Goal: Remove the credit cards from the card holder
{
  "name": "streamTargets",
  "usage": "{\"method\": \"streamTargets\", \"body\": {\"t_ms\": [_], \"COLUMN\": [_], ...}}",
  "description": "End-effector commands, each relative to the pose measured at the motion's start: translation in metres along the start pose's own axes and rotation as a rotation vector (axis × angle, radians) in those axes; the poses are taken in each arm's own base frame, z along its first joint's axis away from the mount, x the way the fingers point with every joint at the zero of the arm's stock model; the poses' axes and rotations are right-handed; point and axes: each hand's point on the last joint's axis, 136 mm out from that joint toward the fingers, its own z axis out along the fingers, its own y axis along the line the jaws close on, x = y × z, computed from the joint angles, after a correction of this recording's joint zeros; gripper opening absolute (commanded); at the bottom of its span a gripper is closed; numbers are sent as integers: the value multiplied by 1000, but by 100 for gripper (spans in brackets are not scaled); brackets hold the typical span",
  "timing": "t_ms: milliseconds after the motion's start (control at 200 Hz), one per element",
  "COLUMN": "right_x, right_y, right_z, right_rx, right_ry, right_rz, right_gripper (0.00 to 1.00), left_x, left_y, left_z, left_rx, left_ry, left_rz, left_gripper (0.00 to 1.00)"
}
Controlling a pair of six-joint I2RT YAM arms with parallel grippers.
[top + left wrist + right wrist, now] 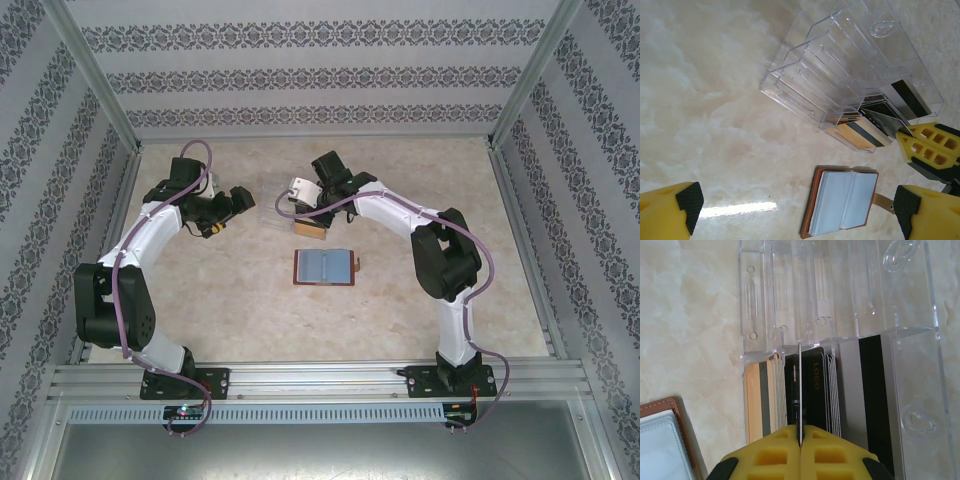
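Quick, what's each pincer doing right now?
Left pincer: open, holding nothing.
Right pincer: shut on a credit card standing in the clear card holder.

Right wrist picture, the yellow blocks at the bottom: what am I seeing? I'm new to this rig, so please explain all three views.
Those yellow blocks are the right claw, seen by a camera on that arm's wrist. It is shut on the edge of one thin card standing among other cards in a clear plastic rack. The top picture looks down from above and behind two white arms on a marble-look table. The left wrist picture looks past the left claw, which is open and holds nothing, at the same rack, with a brown card wallet lying open beside it.
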Motion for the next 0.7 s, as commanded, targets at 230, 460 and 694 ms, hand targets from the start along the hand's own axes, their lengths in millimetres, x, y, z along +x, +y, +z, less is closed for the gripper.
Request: {"method": "streamTargets", "body": {"t_ms": [230,460,694], "right_x": [-4,-14,-26], "right_y": [-14,-20,-23], "right_z": [1,-23,-79], "right_rx": [22,59,146], "right_ry": [2,-35,-133], "right_rz": [18,75,356], "right_gripper": [19,29,53], "left_x": [0,0,1], "left_y": [1,0,-1], "left_z": [-1,-1,-1], "left_rx": [9,13,23], "left_ry": [16,17,18], "left_rz": [7,7,-2], "left_gripper": [100,99,100]}}
